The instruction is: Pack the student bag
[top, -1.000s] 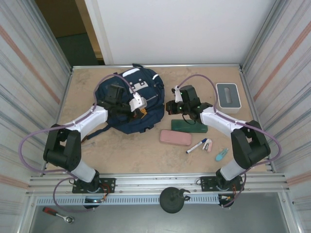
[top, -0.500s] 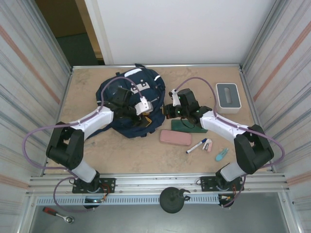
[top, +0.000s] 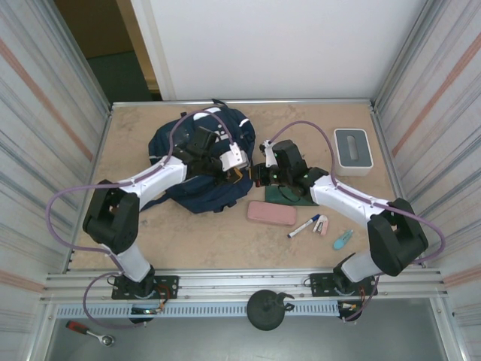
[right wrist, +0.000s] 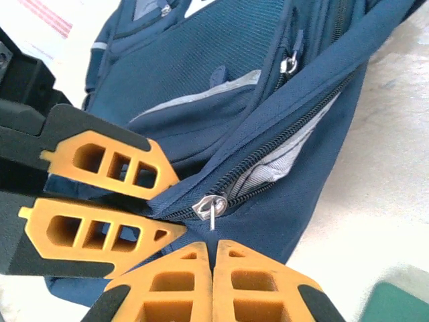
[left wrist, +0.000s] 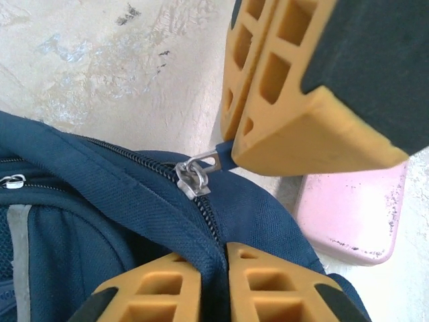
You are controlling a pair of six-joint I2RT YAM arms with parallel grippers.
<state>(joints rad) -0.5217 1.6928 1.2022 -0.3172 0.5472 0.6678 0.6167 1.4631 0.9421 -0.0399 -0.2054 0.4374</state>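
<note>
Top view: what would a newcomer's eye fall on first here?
The navy bag, left of centre, stands out first. At its right edge the right gripper pinches the zipper pull, and the left gripper seems to clamp the fabric beside the zipper. A pink case lies on the table near the bag's right side, with a pen further right.

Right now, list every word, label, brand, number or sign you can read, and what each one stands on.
No text can be read anywhere.
student bag: any print too small to read.
marker: any label too small to read.
white-grey box: no legible marking.
</note>
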